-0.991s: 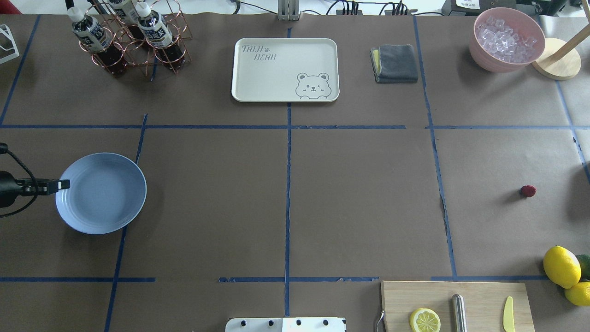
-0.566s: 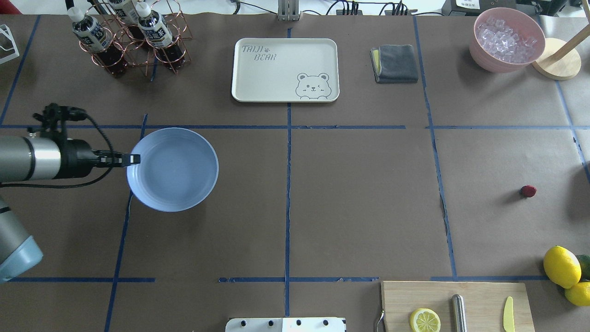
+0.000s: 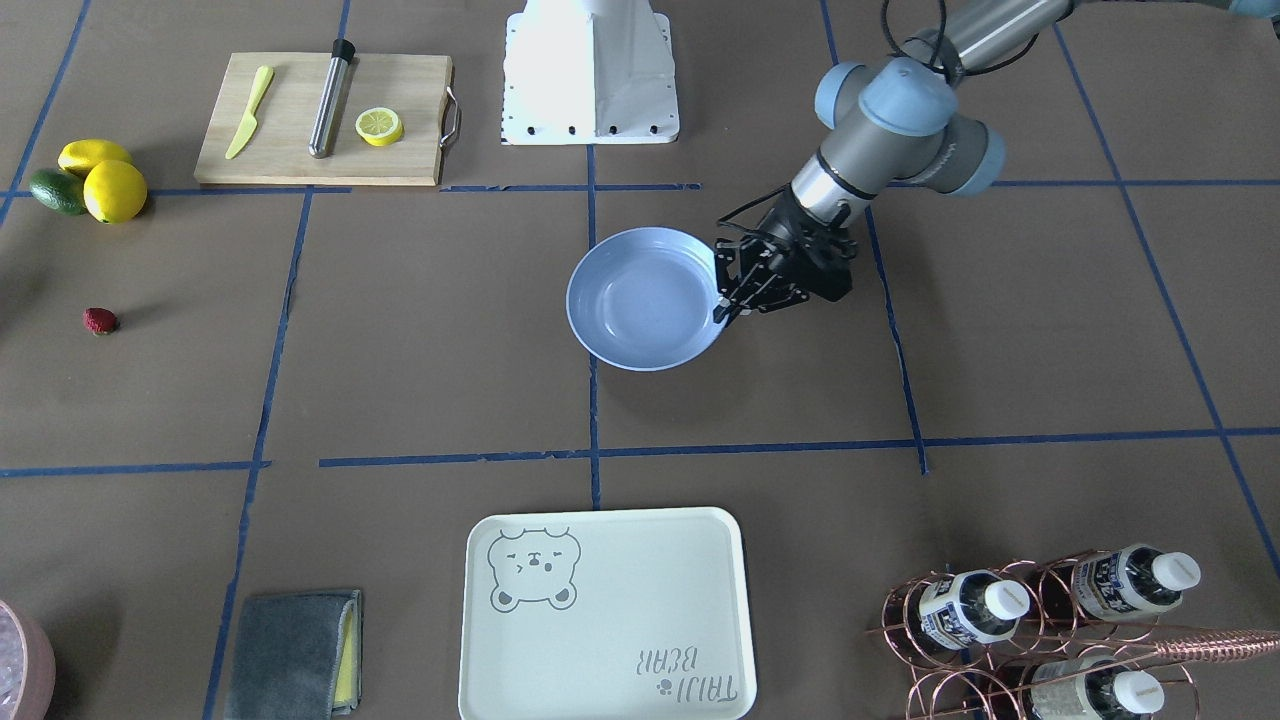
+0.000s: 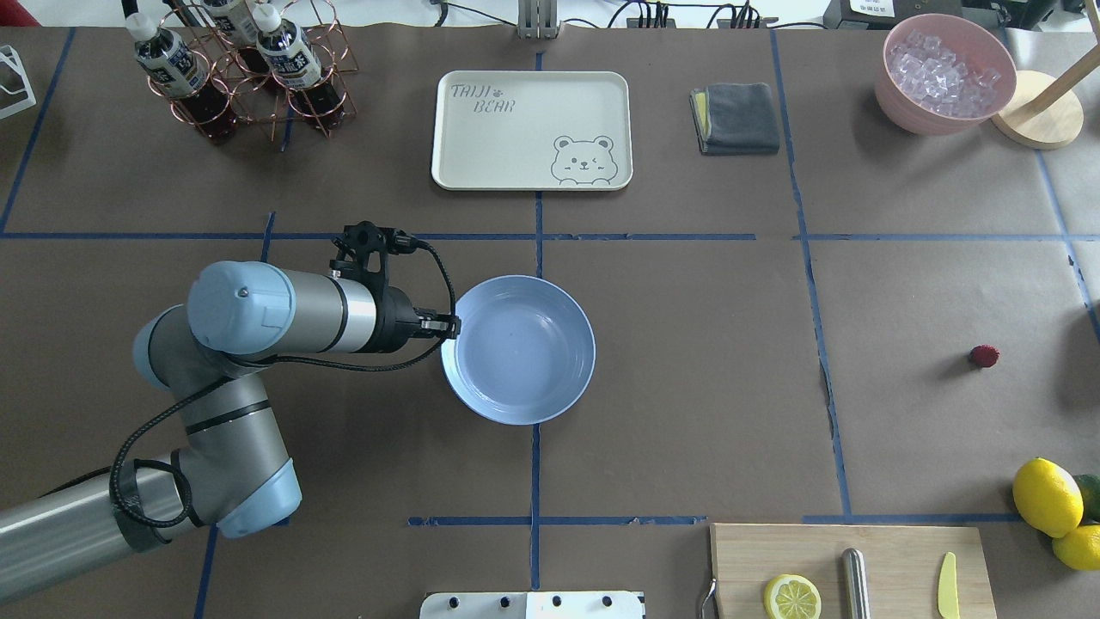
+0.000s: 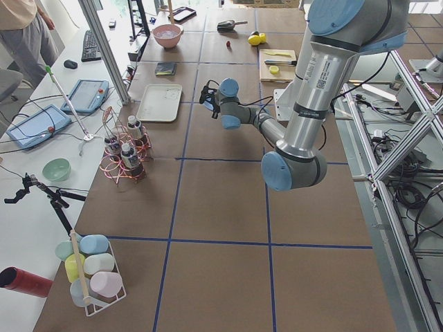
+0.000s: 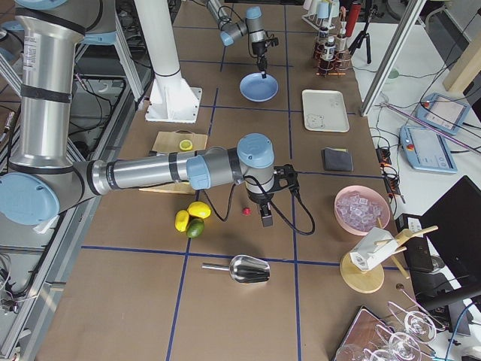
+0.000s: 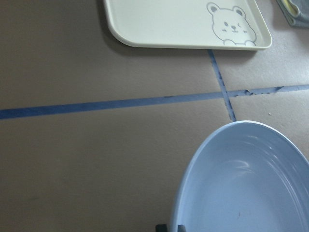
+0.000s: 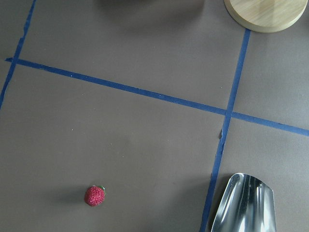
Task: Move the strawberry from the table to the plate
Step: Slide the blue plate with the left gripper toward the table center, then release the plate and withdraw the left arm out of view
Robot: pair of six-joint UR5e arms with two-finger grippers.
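Note:
The strawberry is a tiny dark-red berry lying on the brown-paper table at the far right; it also shows in the front view and the right wrist view. The pale blue plate sits at the table's middle, over the centre tape line. My left gripper is shut on the plate's left rim. Whether the plate rests on the table I cannot tell. My right gripper hangs close by the strawberry and is open.
A cream bear tray, a grey cloth, a bottle rack and a pink bowl of ice line the far side. A cutting board, lemons and a metal scoop lie near the strawberry.
My left arm has carried the plate rightward from the table's left side to the centre tape line, still gripping its rim. The strawberry has not moved.

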